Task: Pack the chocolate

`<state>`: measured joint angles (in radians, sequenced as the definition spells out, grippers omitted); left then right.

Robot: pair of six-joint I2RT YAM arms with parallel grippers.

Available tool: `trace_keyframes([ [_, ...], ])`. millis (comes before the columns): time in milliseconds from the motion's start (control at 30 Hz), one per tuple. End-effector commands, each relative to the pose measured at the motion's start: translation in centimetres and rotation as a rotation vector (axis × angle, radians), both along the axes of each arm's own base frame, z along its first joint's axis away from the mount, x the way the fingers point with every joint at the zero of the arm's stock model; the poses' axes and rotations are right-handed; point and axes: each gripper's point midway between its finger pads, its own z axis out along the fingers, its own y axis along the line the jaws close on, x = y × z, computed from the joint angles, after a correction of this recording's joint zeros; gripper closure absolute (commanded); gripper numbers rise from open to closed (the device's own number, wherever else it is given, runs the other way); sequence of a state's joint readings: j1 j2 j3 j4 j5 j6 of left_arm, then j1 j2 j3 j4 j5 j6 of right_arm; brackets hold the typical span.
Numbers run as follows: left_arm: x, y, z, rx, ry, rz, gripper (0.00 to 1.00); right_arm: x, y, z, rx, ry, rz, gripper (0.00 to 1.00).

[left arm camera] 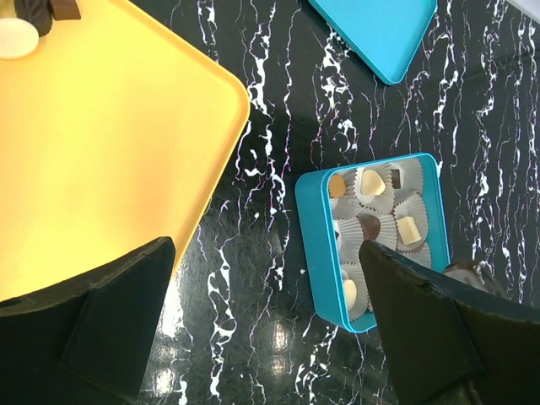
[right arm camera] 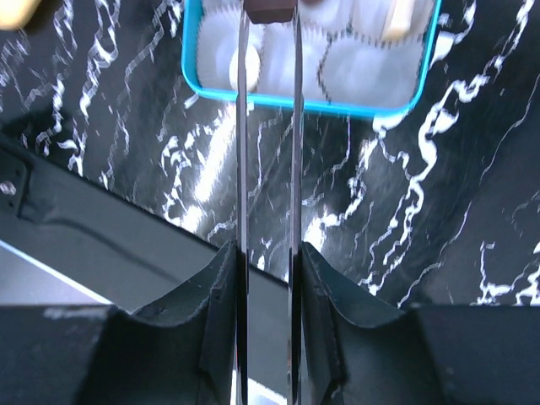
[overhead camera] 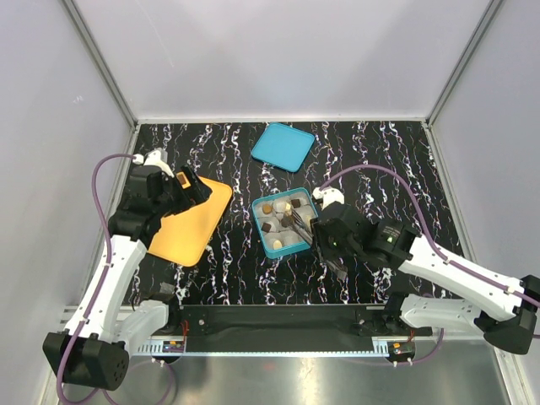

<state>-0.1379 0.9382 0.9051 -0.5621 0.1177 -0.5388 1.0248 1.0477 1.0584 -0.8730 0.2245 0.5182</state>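
The right tool point(overhead camera: 292, 220) clamps dark chocolate point(right arm camera: 270, 10) over the box point(right arm camera: 304, 105) — left tool point(left arm camera: 266, 278) apart.

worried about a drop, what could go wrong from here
The right hand pinches a dark chocolate only at the tips of thin tweezers, so it could slip or twist out over the blue box. Lowering off-centre might crush a paper cup or land on a filled one.

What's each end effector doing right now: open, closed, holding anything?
Left end effector: open, holding nothing.
Right end effector: closed on tweezers, whose tips pinch a dark chocolate piece at the teal box.
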Motion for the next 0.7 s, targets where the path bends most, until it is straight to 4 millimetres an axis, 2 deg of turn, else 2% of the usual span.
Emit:
trace_keyframes([
  [0,1.0,-0.1,1.2,0.005,-0.071,-0.018,0.01,-1.6,-0.1,-0.9,0.006,0.074,0.009,0.63],
  [300,0.8,0.2,0.4,0.022,-0.056,-0.007,0.01,-2.5,0.1,-3.0,-0.007,0.138,0.026,0.61],
  [667,0.8,0.7,0.0,0.050,-0.050,-0.002,0.01,-1.6,1.2,-4.5,-0.016,0.138,0.014,0.59],
])
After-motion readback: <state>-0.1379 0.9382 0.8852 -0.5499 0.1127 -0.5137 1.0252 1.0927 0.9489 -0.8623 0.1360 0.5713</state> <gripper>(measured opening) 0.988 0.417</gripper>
